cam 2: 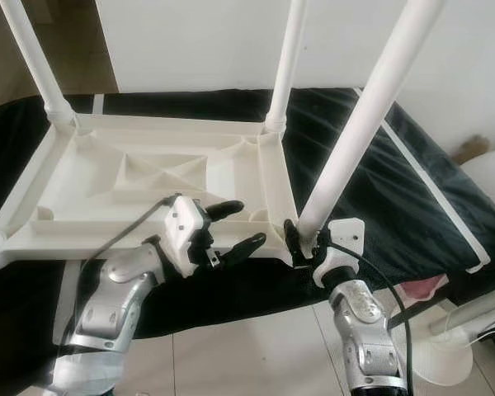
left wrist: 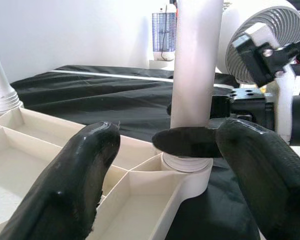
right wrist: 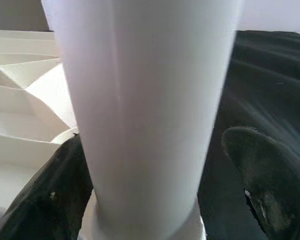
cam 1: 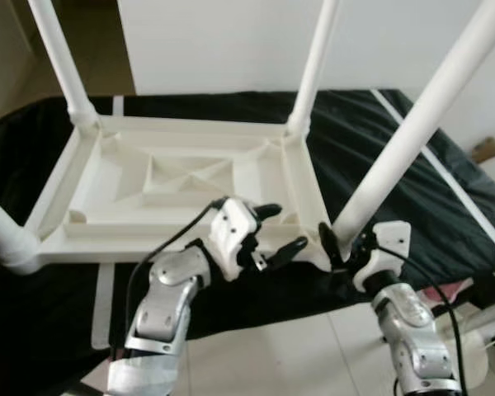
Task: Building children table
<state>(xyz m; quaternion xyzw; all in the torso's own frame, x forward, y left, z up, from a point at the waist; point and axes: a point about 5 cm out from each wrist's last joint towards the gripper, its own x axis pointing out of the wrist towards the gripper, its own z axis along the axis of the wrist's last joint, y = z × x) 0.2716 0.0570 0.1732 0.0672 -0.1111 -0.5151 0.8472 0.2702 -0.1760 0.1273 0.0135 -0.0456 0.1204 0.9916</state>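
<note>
Black cloth [cam 1: 412,190] is covering a table, and the white table top [cam 1: 181,186] is lying upside down on it. The right gripper [cam 1: 344,245] is sitting around the bottom of the near leg [cam 1: 412,124], maybe squeezing it. The left gripper [cam 1: 272,231] is hanging open beside it, holding nothing.

Black cloth [cam 1: 379,165] with white stripes covers the surface. White fan [left wrist: 270,30] beside it. Tiled floor [cam 1: 313,355] below; white wall [cam 1: 231,41] behind.
</note>
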